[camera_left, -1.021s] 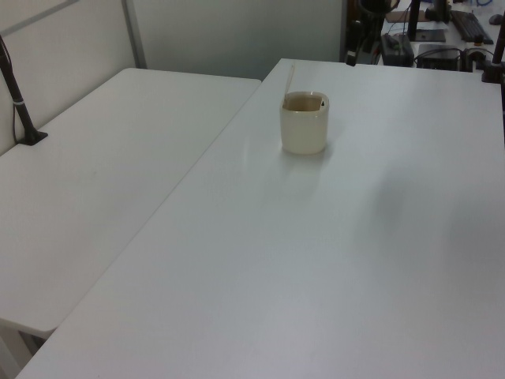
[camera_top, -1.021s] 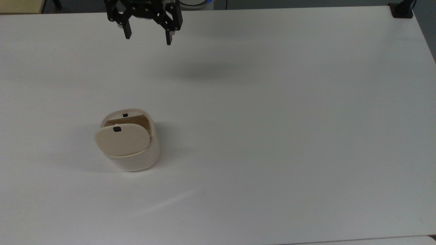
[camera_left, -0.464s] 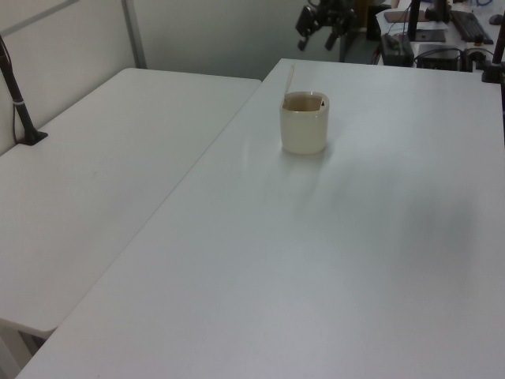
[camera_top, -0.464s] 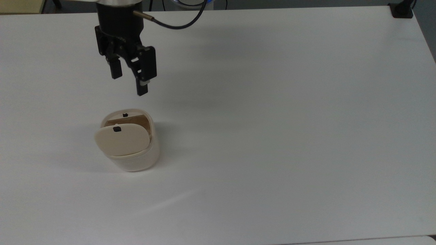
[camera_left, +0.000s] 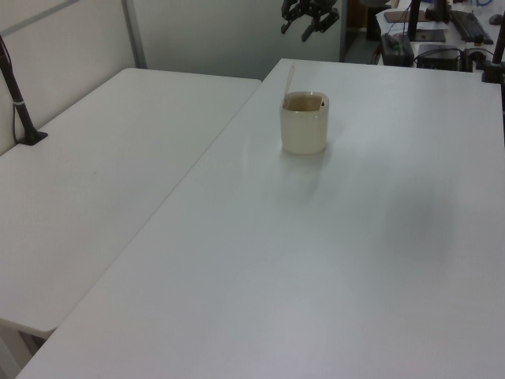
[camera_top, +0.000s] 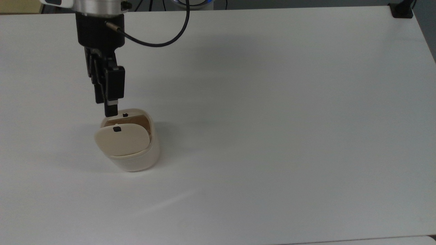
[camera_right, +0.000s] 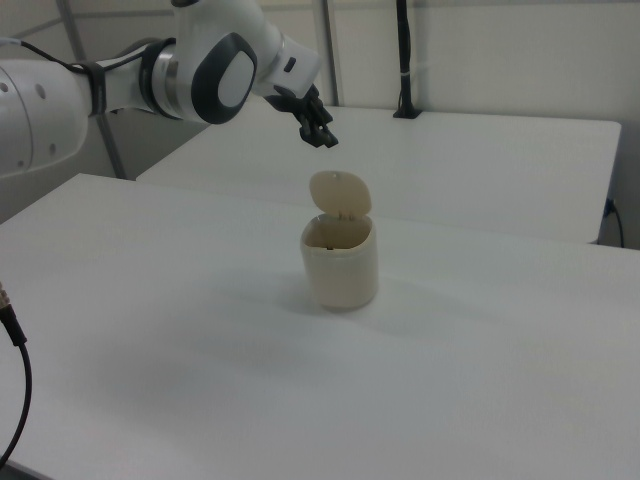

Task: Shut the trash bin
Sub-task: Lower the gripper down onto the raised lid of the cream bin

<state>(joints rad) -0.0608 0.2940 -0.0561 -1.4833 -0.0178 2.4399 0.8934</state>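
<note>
The cream-beige trash bin (camera_top: pixel 136 158) stands on the white table (camera_top: pixel 272 136), in the top view's left half. Its lid (camera_top: pixel 122 139) is raised on the hinge, a small black latch on it, and the brown inside (camera_top: pixel 134 120) is exposed. My gripper (camera_top: pixel 107 107) hangs open with nothing in it, turned edge-on, just over the bin's far rim in the top view. The left view puts the gripper (camera_left: pixel 308 30) high above and behind the bin (camera_left: pixel 304 126). From the right view, the gripper (camera_right: pixel 322 138) is above the upright lid (camera_right: pixel 340 192) and apart from it.
A black clamp (camera_top: pixel 402 10) sits at the table's far right corner in the top view. A second white table (camera_left: pixel 102 158) adjoins on the left view's left, carrying a black post (camera_left: pixel 17 91). Desks with equipment (camera_left: pixel 442 31) stand behind.
My gripper has come from the top view's upper edge down and leftward to the bin's rim, rotating to edge-on. The bin and its lid have not moved.
</note>
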